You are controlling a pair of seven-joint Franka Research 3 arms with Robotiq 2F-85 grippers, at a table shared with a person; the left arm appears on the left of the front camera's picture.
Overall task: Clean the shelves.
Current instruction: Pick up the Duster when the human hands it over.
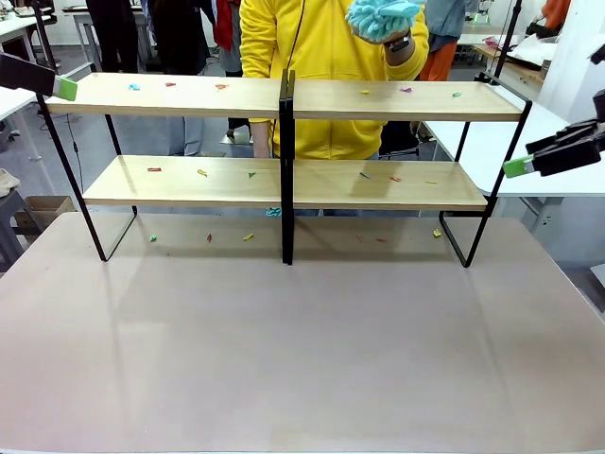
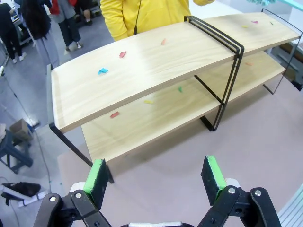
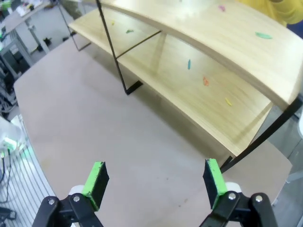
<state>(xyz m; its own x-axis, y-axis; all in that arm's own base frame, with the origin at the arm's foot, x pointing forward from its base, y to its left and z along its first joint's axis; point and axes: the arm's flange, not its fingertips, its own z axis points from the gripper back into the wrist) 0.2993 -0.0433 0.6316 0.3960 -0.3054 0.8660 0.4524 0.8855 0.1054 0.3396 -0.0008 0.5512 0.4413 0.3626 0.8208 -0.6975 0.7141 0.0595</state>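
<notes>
My left jaws and right jaws spread and empty, shelves [image 2: 142, 71] ahead of each pair, coloured scraps [image 2: 102, 71] on them, front view adds a person [image 1: 331, 47] raising a teal cloth [image 1: 383, 17]

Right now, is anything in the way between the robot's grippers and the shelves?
No, nothing visible. The left gripper and right gripper hang open near the two ends of the shelves, with free space between.
</notes>
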